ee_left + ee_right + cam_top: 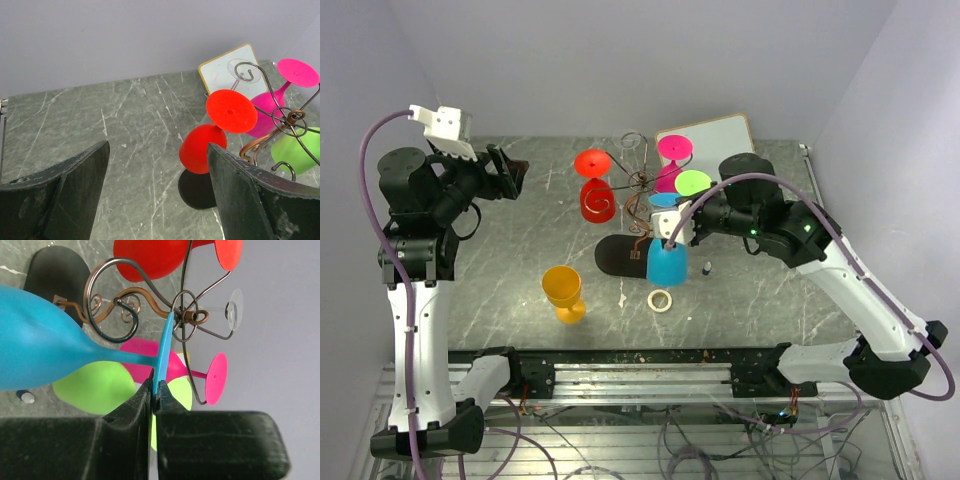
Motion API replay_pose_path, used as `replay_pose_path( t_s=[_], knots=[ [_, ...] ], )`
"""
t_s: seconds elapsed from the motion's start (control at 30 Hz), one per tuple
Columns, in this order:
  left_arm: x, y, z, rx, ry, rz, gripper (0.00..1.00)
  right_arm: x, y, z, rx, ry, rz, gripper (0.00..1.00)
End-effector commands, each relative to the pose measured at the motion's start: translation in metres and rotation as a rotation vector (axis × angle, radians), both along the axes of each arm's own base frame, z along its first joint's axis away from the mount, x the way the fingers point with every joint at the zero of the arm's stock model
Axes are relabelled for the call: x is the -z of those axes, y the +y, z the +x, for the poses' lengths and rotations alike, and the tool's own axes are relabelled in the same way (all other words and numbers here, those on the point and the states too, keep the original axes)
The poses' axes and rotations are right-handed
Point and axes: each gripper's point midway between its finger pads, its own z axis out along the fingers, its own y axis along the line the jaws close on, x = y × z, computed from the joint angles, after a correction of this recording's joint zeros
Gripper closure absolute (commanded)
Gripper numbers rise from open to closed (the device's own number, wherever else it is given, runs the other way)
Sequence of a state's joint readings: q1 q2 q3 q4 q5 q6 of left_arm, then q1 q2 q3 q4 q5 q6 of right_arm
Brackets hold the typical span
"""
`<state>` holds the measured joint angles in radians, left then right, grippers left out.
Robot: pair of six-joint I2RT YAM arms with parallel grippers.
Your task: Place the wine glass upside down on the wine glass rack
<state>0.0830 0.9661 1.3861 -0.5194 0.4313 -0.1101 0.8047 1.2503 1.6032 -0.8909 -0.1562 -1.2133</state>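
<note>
The right fingers (172, 402) clench the foot of the inverted blue wine glass (45, 350), its stem just beyond them beside a scroll of the wine glass rack (52, 270). This looks like the hanging step. Next, likely, the stem must thread into a free arm. The left fingers (65, 195) hang released.

A board (722, 134) is laid behind the wine glass rack (617, 256); a goblet (563, 292) and tape roll (660, 300) are set before it.
</note>
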Motion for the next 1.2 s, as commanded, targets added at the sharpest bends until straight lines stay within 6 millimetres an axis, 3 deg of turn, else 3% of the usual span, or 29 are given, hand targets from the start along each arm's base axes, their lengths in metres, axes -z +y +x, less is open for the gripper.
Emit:
replay_pose_path(
  t_s=[0.0,0.23,0.43,0.73,1.17],
  knots=[
    [-0.010,0.000,-0.001,0.013,-0.050,0.003,0.11,-0.003,0.008,0.016,0.050,-0.079,-0.013,1.00],
    [-0.008,-0.001,-0.003,0.017,-0.047,0.003,0.11,0.001,0.026,0.021,0.070,-0.120,-0.029,1.00],
    [-0.008,-0.002,-0.002,0.025,-0.044,-0.004,0.11,0.001,0.042,0.012,0.033,-0.110,-0.008,1.00],
    [-0.008,-0.002,-0.002,0.027,-0.040,-0.012,0.11,0.004,0.049,0.001,-0.007,-0.091,0.012,1.00],
    [0.000,0.001,-0.001,0.015,-0.023,-0.001,0.11,-0.012,0.051,-0.023,-0.080,-0.035,0.089,1.00]
  ],
)
